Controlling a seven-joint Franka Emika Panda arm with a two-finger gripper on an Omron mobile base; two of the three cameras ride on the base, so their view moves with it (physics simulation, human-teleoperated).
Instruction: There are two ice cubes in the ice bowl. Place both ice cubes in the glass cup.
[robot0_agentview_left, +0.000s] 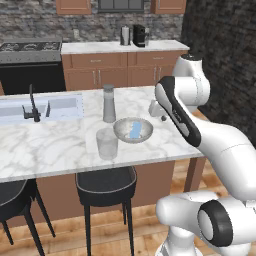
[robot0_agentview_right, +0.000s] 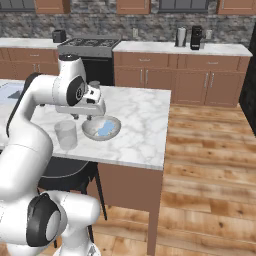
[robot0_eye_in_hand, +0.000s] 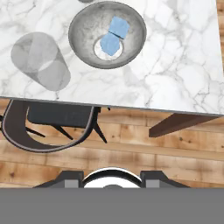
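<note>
The ice bowl (robot0_agentview_left: 133, 130) (robot0_agentview_right: 101, 128) (robot0_eye_in_hand: 83, 26) sits on the marble island near its front edge. Both ice cubes lie in it, one (robot0_eye_in_hand: 119, 27) touching the other (robot0_eye_in_hand: 110, 44), and they show as a pale-blue patch (robot0_agentview_left: 135, 129) (robot0_agentview_right: 105, 128). The glass cup (robot0_agentview_left: 107, 143) (robot0_agentview_right: 65, 134) (robot0_eye_in_hand: 40, 61) stands upright and empty just left of the bowl. My gripper (robot0_agentview_left: 161, 116) (robot0_agentview_right: 82, 116) hangs above the counter, to the right of the bowl and a little behind it, holding nothing. Its fingertips are mostly hidden by the hand.
A tall grey capped bottle (robot0_agentview_left: 109, 103) stands right behind the cup and bowl. A sink with a black faucet (robot0_agentview_left: 32, 105) is set in the island at the left. Dark stools (robot0_agentview_left: 106, 182) (robot0_eye_in_hand: 52, 122) stand under the counter's front edge (robot0_eye_in_hand: 131, 106).
</note>
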